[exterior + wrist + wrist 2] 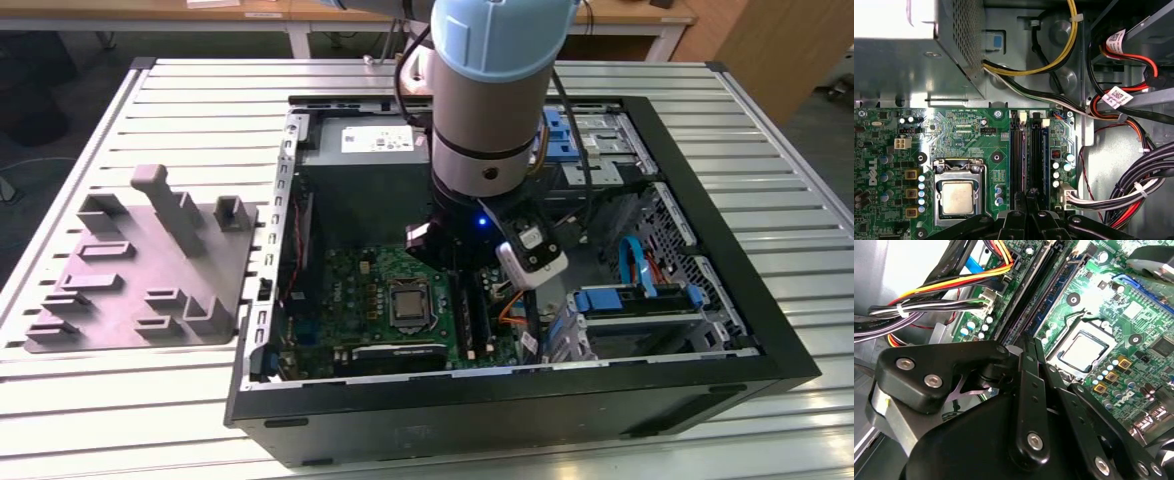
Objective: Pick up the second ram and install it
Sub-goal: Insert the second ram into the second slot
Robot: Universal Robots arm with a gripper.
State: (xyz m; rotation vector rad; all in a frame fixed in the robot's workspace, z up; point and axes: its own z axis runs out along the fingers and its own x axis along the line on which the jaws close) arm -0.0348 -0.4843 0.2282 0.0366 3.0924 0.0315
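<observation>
Though the arm (487, 100) blocks much of the exterior view, it reaches into the case (747, 330). Second wrist view: fingers (1024, 370) pinched shut on the second ram (1051, 297), upright in its slot (seating unclear). First wrist view: tips over the slots (1026, 150). Risk: lopsided pressure, half-seated stick.

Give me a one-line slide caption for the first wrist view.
Gripper poised over the black memory slots, beside the CPU socket on the green motherboard.
</observation>
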